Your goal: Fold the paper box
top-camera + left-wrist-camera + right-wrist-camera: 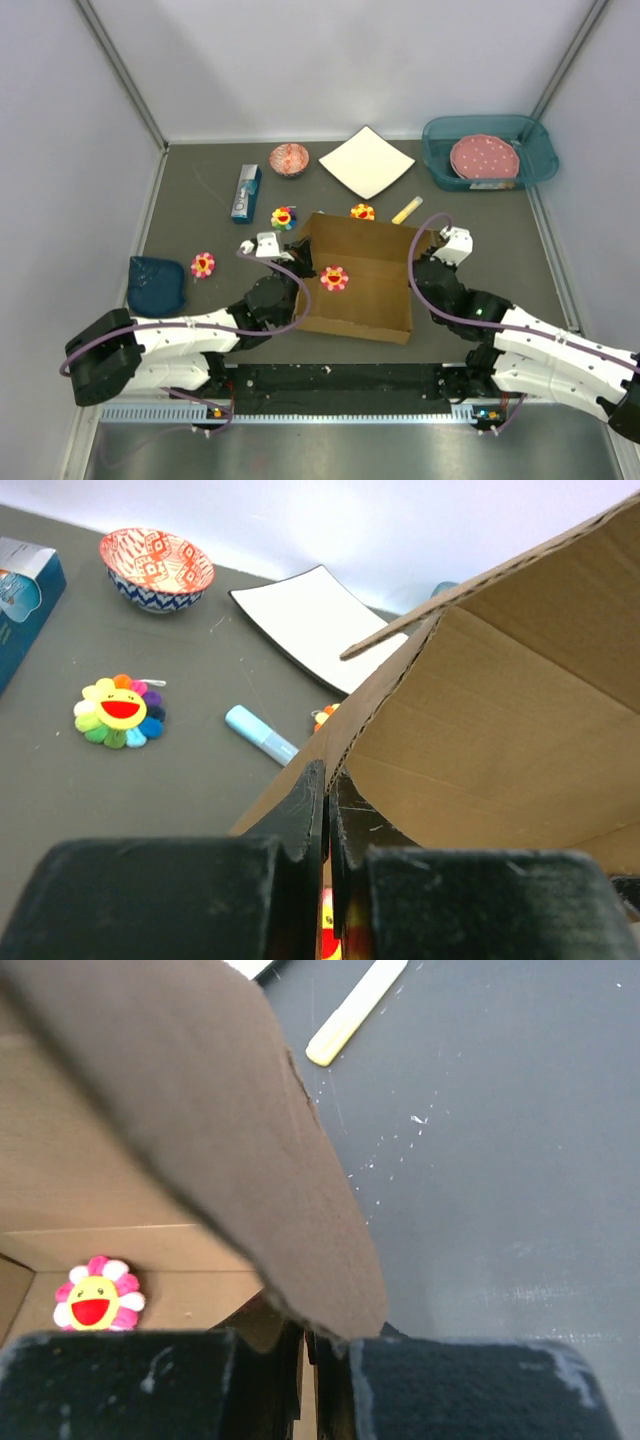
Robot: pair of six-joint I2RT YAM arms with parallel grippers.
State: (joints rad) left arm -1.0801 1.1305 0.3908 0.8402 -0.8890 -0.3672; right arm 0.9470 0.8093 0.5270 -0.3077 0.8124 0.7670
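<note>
The paper box [372, 285] is a brown cardboard sheet lying mid-table with its side walls raised. A pink flower toy [334, 278] lies inside it. My left gripper [303, 263] is at the box's left wall. In the left wrist view the left gripper [328, 780] is shut on the edge of that cardboard wall [480, 730]. My right gripper [420, 262] is at the box's right wall. In the right wrist view the right gripper [308, 1342] is shut on a cardboard flap [220, 1130] that hides its fingertips, and the flower toy [97, 1295] shows inside the box.
Behind the box lie an orange flower [362, 211], a yellow marker [406, 209], a rainbow flower [284, 217], a blue carton [246, 192], a red bowl [289, 158] and a white square plate [366, 161]. A teal bin [535, 160] holds a pink plate. At the left lie another pink flower [203, 264] and a dark blue pouch [156, 284].
</note>
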